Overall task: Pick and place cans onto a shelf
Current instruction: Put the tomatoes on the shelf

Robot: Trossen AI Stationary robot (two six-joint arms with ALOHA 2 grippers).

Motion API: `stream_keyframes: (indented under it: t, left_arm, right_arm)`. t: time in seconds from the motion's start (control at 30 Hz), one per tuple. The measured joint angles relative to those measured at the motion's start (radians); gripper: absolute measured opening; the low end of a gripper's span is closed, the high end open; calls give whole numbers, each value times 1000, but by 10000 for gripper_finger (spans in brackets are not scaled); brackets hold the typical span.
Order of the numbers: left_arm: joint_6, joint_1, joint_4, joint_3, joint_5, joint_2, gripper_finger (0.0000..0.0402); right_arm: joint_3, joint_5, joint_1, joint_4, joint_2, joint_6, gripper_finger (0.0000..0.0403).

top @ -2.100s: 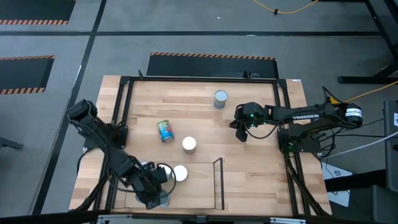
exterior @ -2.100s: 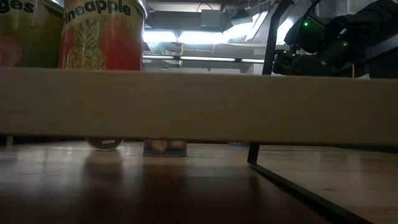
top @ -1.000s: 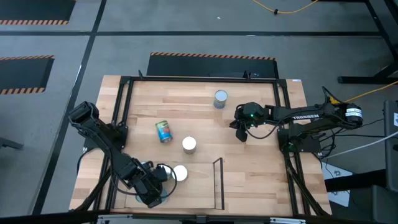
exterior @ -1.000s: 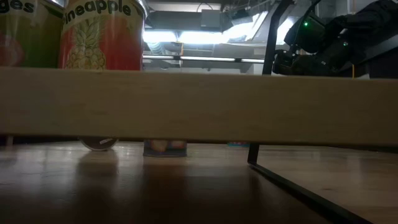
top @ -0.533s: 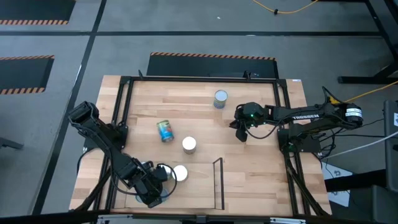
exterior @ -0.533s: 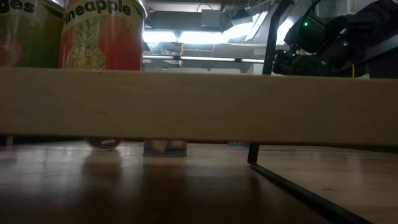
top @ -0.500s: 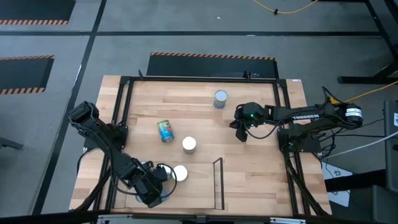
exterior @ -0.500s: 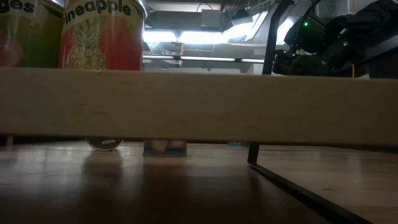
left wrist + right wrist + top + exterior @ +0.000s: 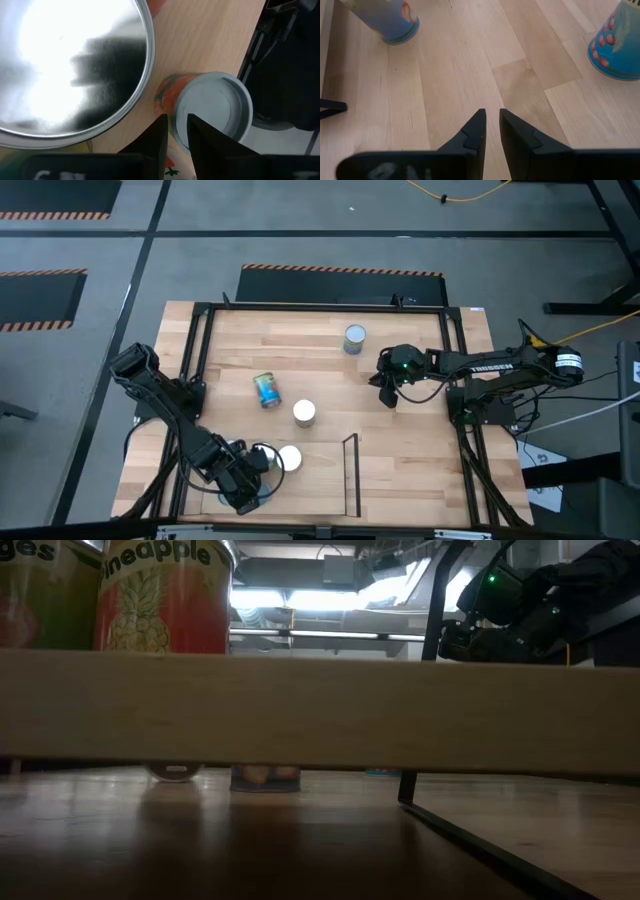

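While the left gripper (image 9: 250, 498) hangs over the shelf (image 9: 320, 490) at lower left, its fingers have parted slightly, nothing between | cans (image 9: 212, 112) below look released (placed, I judge) | right gripper (image 9: 388, 397) waits mid-right, fingers nearly together, empty | three cans (image 9: 304, 413) left on table centre.
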Motion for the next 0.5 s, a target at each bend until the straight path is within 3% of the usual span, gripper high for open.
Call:
stream_keyframes:
  t: [0.5]
  left_arm:
    - [33,0,-24,58,26,-6,65]
  right_arm:
    - [0,0,0,0,0,0,59]
